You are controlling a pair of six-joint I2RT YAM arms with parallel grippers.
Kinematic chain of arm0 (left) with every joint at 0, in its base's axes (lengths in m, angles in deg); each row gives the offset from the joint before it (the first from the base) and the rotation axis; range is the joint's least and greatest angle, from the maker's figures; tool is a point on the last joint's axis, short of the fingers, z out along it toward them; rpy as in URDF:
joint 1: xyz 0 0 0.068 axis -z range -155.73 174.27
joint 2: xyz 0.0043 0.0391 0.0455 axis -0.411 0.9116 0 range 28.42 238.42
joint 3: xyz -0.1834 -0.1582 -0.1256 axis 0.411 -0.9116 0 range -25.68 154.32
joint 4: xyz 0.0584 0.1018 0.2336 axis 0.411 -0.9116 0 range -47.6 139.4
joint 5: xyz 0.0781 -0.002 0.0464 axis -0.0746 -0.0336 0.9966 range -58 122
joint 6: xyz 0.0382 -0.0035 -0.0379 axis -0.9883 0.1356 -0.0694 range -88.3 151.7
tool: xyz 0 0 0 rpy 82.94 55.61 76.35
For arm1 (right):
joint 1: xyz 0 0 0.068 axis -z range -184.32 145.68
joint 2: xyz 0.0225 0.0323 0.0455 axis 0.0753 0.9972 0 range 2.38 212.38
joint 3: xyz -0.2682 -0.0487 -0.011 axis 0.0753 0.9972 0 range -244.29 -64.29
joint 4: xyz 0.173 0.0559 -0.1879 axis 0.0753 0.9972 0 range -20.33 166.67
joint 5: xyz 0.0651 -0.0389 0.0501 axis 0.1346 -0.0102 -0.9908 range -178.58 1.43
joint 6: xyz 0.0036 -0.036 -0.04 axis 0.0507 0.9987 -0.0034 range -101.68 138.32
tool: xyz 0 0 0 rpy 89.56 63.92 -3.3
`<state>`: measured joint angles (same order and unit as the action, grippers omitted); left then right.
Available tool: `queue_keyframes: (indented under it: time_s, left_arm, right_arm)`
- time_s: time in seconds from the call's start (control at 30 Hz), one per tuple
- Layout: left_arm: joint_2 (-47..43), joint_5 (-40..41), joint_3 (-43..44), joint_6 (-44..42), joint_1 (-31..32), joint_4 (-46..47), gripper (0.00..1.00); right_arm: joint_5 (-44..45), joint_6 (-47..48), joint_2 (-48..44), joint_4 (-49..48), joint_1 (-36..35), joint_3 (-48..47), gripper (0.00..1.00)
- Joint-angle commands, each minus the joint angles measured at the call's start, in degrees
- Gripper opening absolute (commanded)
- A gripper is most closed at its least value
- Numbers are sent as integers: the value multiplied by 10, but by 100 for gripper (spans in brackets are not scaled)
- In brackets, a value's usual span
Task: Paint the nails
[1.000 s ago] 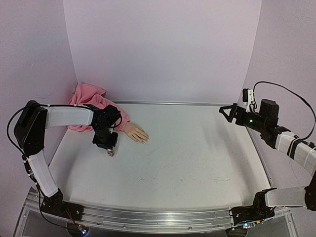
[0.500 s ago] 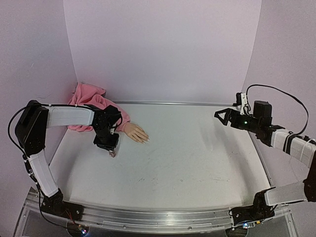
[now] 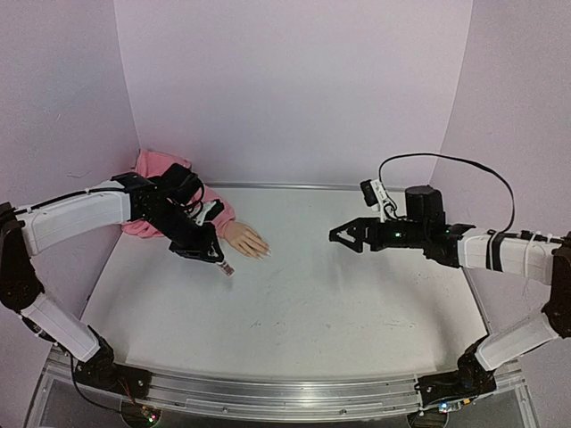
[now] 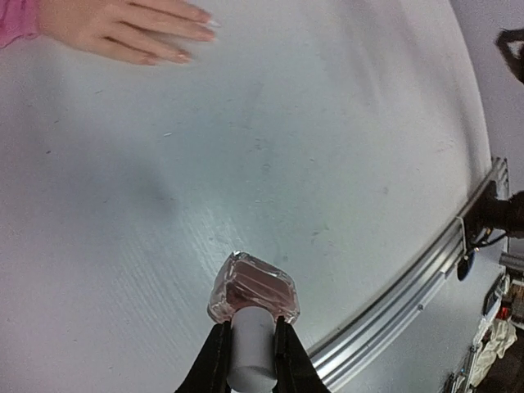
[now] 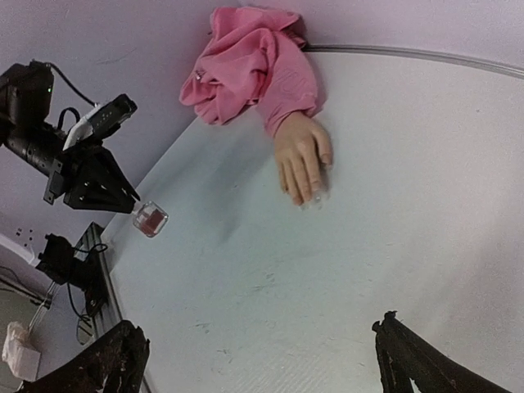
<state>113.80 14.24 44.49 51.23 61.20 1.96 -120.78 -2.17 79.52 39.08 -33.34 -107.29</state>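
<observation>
Gripping a small pinkish bottle (image 4: 252, 286) by its white cap (image 4: 250, 354), the left claw (image 4: 250, 336) has its two fingers closed snugly on either side of the cap, so that the glass body sticks out beyond the fingertips; from the top view the bottle hangs tilted at the tip of this claw and seems lifted off the pale surface (image 3: 357, 303); the mannequin hand (image 3: 245, 239) lies palm down just beyond and beside this claw, near but not touching it, with its fingers stretched flat on the surface; the nails (image 4: 184, 57) sit at the ends of those fingers, ahead of the held bottle and to its left in the left wrist view, apart from it; the pink sleeve (image 5: 254, 61) is bunched up behind the hand in the far corner; the right claw (image 3: 337, 236) hovers over the middle of the surface with its fingers spread wide and nothing between them; it points toward the mannequin hand, whose nails lie well ahead of it, well apart from its fingertips.
</observation>
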Motion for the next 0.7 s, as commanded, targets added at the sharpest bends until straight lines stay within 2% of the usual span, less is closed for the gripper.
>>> queue_keyframes:
  time_s: [0.0, 0.13, 0.2, 0.4, 0.5, 0.57, 0.67]
  left_arm:
    - [-52, -94, 37, -54, 45, 53, 0]
    - [-74, -165, 41, -155, 81, 78, 0]
    - [-87, -173, 36, -222, 101, 87, 0]
    - [-93, -271, 51, -378, 108, 92, 0]
    - [-86, -318, 64, -461, 108, 92, 0]
    - [-79, -319, 74, -500, 108, 89, 0]
    - [-73, -299, 90, -556, 108, 79, 0]
  right_arm:
    - [-77, -13, 36, -84, -44, -36, 96]
    - [-155, 41, 54, -86, -85, -66, 96]
    - [-204, 52, 69, -89, -95, -84, 96]
    - [-325, 90, 101, -88, -127, -129, 96]
    - [-375, 93, 137, -88, -128, -157, 88]
    - [-421, 88, 164, -88, -129, -183, 80]
    - [-444, 88, 191, -83, -133, -210, 75]
